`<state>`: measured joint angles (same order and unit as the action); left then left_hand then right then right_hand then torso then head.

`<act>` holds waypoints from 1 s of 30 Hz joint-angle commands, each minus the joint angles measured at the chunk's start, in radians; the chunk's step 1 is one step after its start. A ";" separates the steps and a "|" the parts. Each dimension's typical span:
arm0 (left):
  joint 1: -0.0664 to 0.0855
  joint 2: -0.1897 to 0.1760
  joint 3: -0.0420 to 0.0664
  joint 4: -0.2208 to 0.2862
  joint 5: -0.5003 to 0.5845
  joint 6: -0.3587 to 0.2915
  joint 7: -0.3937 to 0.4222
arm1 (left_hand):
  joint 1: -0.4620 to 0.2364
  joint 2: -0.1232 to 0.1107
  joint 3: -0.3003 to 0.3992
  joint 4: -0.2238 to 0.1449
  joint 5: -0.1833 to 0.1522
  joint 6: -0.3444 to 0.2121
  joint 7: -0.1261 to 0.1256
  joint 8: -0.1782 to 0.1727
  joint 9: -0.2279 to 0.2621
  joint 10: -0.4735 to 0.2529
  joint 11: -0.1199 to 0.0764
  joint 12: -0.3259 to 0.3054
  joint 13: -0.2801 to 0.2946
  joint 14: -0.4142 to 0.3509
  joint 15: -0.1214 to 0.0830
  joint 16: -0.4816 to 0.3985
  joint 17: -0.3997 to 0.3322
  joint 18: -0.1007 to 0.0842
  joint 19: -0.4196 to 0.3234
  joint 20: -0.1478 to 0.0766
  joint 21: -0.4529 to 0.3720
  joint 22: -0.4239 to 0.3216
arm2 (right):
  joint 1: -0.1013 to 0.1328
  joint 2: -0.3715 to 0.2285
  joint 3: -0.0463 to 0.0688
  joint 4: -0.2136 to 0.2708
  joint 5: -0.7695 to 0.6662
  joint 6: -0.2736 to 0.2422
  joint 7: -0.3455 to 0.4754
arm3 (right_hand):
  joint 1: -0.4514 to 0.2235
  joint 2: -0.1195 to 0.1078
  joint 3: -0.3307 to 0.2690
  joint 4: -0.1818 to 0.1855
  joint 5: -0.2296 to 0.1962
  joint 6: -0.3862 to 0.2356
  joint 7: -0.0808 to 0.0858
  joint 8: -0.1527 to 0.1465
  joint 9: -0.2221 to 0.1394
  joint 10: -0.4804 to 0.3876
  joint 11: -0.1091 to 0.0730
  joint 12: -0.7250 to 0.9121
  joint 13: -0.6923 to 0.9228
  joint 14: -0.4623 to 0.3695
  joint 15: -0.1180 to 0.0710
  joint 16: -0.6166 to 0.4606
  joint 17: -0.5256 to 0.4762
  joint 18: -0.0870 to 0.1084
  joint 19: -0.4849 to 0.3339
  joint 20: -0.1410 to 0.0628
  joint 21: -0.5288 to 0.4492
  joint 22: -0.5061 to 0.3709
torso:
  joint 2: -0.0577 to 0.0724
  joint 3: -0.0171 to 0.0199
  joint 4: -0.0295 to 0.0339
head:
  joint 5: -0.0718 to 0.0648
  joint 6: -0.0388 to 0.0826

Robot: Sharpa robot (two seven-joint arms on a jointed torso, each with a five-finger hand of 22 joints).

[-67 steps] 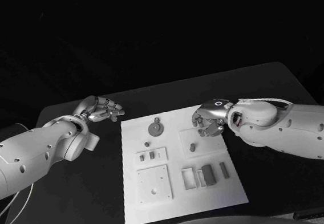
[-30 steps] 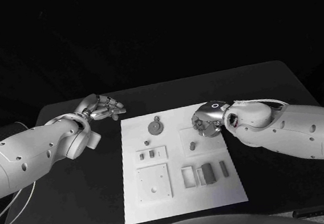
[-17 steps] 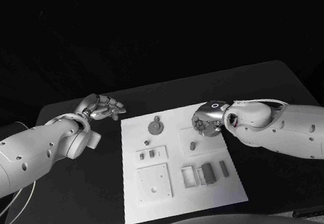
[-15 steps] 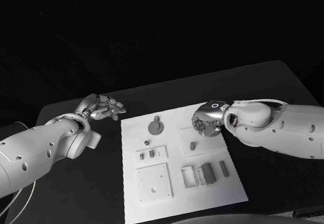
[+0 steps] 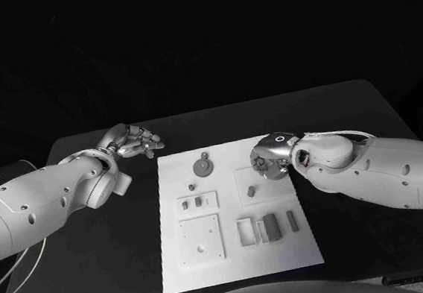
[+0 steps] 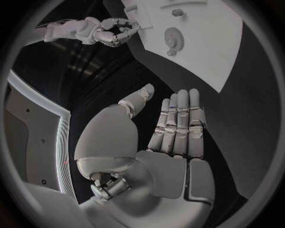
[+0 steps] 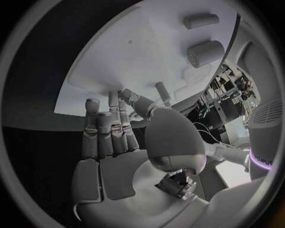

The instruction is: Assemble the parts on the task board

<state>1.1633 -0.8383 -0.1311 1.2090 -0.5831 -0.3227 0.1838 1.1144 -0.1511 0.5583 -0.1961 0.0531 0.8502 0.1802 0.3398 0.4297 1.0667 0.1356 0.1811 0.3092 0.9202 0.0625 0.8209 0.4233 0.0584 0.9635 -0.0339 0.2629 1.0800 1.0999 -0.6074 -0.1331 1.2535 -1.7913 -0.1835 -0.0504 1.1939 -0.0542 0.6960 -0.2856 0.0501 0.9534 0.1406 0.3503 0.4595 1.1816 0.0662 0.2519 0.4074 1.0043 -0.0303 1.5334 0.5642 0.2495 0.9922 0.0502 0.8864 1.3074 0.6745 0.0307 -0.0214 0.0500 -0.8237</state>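
Head view: the white task board (image 5: 241,262) lies in the middle of the black table (image 5: 100,270). Small grey parts lie on it. A round part (image 5: 203,167) with a little stem sits near the far edge of the board. Two short pegs (image 5: 191,204) stand in a small square block (image 5: 199,203) by the board's left edge. A bigger square block (image 5: 201,240) sits nearer the board's near left corner. A few long bars (image 5: 271,227) lie side by side near the board's right edge.

The left hand (image 5: 132,142) is over the bare table, off the far left corner of the board, apart from it. In the left wrist view the left hand (image 6: 172,137) has straight fingers lying close together, with the thumb out to the side. It holds nothing and touches nothing.

The right hand (image 5: 270,157) is over the board's far right corner, near a small part (image 5: 251,191) that lies just beside it. In the right wrist view the right hand (image 7: 113,137) has its fingers curled, with the thumb tip close to a fingertip, and the palm is bare. It holds nothing. Two stubby round parts (image 7: 204,52) show past its fingertips, and the fingers do not reach them. I cannot tell if its fingertips touch the board.
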 commanded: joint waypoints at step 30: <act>0.001 -0.001 0.001 -0.002 0.007 -0.007 -0.001 | 0.003 0.007 -0.009 0.000 -0.004 -0.011 0.001 0.000 0.002 0.004 -0.001 0.004 -0.004 0.011 -0.005 -0.002 0.007 0.009 0.013 -0.003 0.004 0.000 | 0.001 -0.056 0.017 0.089 -0.016 -0.059 -0.013 | 0.001 -0.003 0.024 -0.001 0.001 0.024 -0.008 0.008 0.005 0.027 -0.004 0.003 -0.006 0.015 -0.014 -0.006 -0.001 0.012 0.018 -0.008 0.008 0.015 | -0.001 0.0000 -0.0012 | 0.002 0.003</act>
<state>1.1633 -0.8400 -0.1311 1.2054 -0.5828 -0.3234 0.1783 1.1145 -0.1512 0.5557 -0.1936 0.0531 0.8439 0.1811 0.3398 0.4303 1.0667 0.1355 0.1811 0.3065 0.9239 0.0588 0.8209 0.4284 0.0534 0.9706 -0.0340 0.2629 1.0802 1.1006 -0.6621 -0.1165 1.3366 -1.7938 -0.2342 -0.0581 1.1898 -0.0583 0.7139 -0.2842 0.0493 0.9683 0.1330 0.3519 0.4637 1.2010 0.0607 0.2505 0.4034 1.0178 -0.0406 1.5326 0.5644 0.2493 1.0062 0.0464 0.8905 1.3073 0.6741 0.0308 -0.0221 0.0514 -0.8200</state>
